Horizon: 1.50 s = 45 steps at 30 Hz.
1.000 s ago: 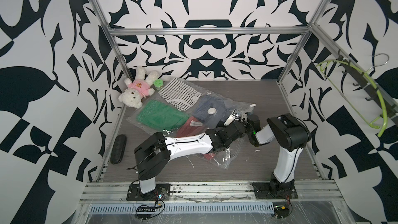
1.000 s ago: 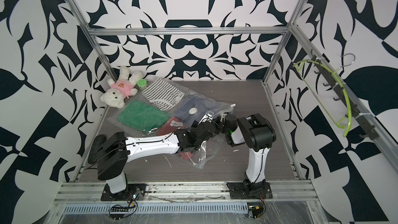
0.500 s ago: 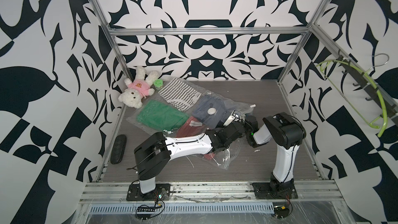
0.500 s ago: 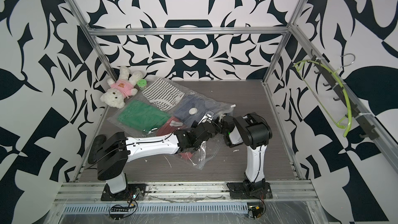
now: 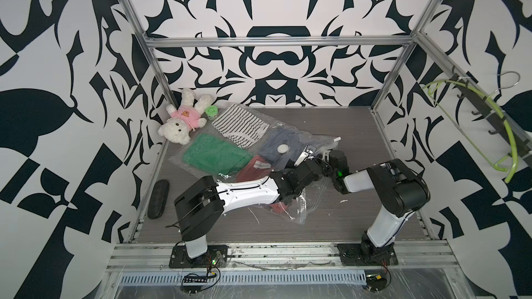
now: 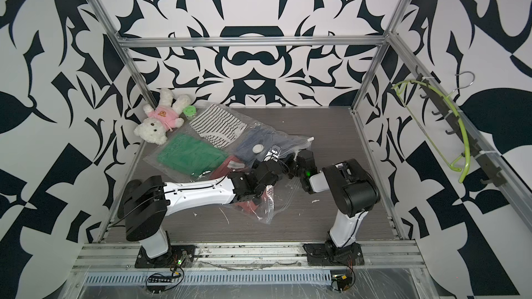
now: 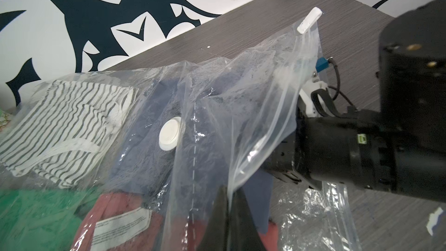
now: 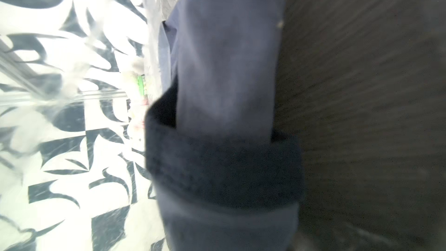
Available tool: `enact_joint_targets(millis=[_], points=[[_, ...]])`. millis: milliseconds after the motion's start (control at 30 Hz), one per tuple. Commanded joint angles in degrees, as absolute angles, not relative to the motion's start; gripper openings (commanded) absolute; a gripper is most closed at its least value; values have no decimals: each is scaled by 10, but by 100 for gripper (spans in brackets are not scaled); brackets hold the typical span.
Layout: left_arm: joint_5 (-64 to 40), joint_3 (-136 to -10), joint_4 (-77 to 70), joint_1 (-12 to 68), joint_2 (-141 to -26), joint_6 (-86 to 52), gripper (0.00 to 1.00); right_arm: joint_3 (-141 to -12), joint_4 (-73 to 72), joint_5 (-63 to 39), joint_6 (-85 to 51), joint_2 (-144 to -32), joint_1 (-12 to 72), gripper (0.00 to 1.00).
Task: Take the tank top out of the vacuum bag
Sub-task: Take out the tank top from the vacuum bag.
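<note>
The clear vacuum bag (image 5: 218,151) lies across the table's back left, its white valve (image 5: 282,148) at the middle. Inside are striped, green (image 5: 216,155), red and blue-grey clothes. In the left wrist view my left gripper (image 7: 228,190) is shut on the bag's upper film at its open edge, holding it raised. My right gripper (image 8: 224,146) reaches into that mouth beside the left one (image 5: 300,158). It is shut on a strip of blue-grey cloth (image 8: 229,56), apparently the tank top. In both top views its fingers are hidden under plastic and the left arm.
A white teddy bear in a pink shirt (image 5: 181,122) and a green-lidded jar (image 5: 212,111) sit in the back left corner. A black case (image 5: 157,198) lies along the left edge. A green hanger (image 5: 506,127) hangs on the right wall rack.
My right gripper has gone from partly open to shut on the blue-grey cloth, and the right arm's elbow has swung slightly away from the bag. The left gripper keeps its hold.
</note>
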<state>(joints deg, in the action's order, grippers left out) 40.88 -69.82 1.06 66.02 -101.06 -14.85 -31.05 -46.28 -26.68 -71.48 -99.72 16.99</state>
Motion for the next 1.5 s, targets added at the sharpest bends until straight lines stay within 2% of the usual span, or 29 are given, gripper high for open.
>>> enact_joint_targets(millis=[0, 200, 400, 700, 1033, 1467], points=[[406, -694, 0, 649, -1000, -153, 0, -319, -422, -263, -701, -982, 172, 0], [396, -697, 5, 634, -1009, -156, 0, -303, -362, -241, -697, -921, 174, 0], [381, -697, -5, 624, -1013, -159, 0, -321, -187, -200, -644, -801, 174, 0], [378, -704, -11, 621, -1026, -155, 0, -323, -50, -171, -604, -725, 164, 0], [376, -705, -8, 620, -1031, -160, 0, -355, 92, -146, -541, -636, 118, 0], [377, -700, -11, 618, -1033, -165, 0, -381, 239, -168, -465, -591, 3, 0]])
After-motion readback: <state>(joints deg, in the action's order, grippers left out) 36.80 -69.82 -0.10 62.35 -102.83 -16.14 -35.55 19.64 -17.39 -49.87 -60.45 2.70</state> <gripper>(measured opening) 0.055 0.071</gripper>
